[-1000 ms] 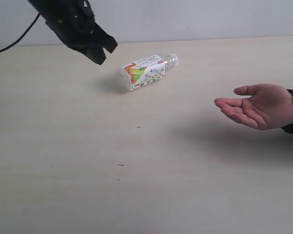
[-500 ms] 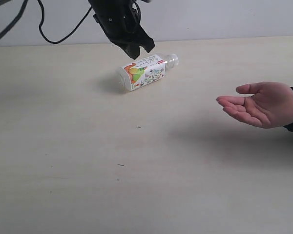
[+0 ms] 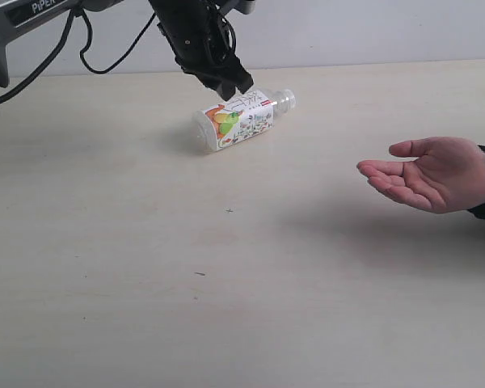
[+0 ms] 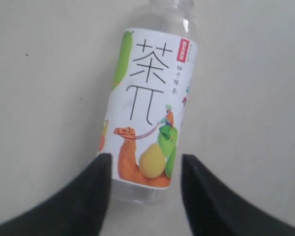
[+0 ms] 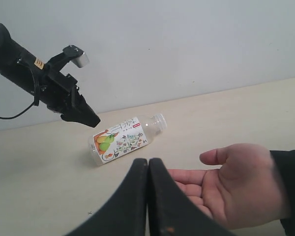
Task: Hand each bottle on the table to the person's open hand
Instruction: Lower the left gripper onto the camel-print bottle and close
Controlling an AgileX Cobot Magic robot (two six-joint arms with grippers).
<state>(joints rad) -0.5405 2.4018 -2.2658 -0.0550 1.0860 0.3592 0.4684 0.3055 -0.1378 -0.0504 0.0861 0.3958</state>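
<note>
Outside, we see the left tool (image 3: 230,82) poised over a bottle (image 3: 236,119) lying on the tabletop (image 3: 226,291), well apart from the open hand (image 3: 432,174). Left wrist: its jaws stand parted, flanking the bottle's base end, gripping nothing; closing there could squirt the round bottle away. Right wrist: the right tool (image 5: 148,169) is closed, empty. A second ago the left tool hung left of the bottle.

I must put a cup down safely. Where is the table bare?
Bare: the wide table front, nearer the camera than the bottle and the open hand, and the strip between those two. Crowded: only the far side, where the left claw hangs over the bottle.
</note>
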